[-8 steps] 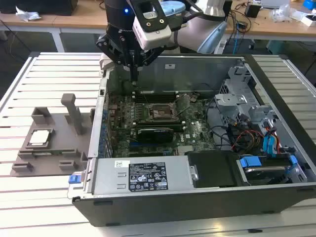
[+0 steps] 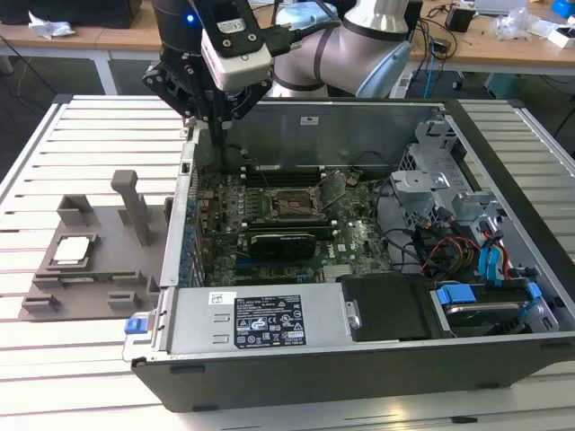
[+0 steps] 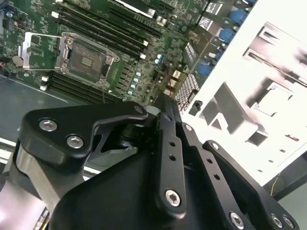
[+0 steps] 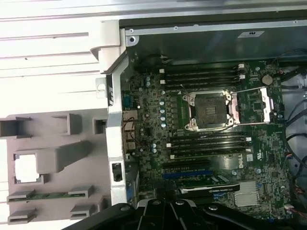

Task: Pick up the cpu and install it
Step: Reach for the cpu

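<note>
gripper (image 2: 218, 121) is hanging above the far corner of the computer case (image 2: 377, 135) on the exterior view's left, claw drawn narrow and carrying nothing | cpu (image 2: 72, 250) is lying flat in a recess of the grey fixture (image 2: 108, 274), outside the case on that same left, top bared for grasping | socket (image 2: 292, 205) is sitting open, likely readied for the chip

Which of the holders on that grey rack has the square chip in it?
The square frame on the exterior view's left part of the grey rack: the cpu lies flat in it. The tall posts beside it hold no chip.
</note>
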Robot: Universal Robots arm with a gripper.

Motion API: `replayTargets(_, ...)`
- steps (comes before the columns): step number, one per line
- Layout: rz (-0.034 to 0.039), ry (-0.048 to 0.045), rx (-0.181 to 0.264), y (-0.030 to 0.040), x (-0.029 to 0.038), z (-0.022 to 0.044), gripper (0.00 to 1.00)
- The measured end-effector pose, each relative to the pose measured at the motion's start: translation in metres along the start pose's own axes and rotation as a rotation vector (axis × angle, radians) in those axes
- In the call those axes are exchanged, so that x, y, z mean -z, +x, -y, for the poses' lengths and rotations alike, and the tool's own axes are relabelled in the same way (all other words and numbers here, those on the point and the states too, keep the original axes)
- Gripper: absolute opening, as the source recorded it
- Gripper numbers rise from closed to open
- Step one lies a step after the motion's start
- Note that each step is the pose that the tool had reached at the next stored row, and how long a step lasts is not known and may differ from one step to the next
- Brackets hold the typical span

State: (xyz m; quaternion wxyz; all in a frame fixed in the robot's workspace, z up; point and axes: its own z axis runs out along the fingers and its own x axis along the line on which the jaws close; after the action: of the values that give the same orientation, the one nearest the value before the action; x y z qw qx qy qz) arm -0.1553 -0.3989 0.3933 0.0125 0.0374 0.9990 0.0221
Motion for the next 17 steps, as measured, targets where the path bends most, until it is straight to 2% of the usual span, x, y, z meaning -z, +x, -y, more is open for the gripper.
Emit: replayTargets(17,0.0,0.0,0.0,0.0404,0.0011,0.003,0.11)
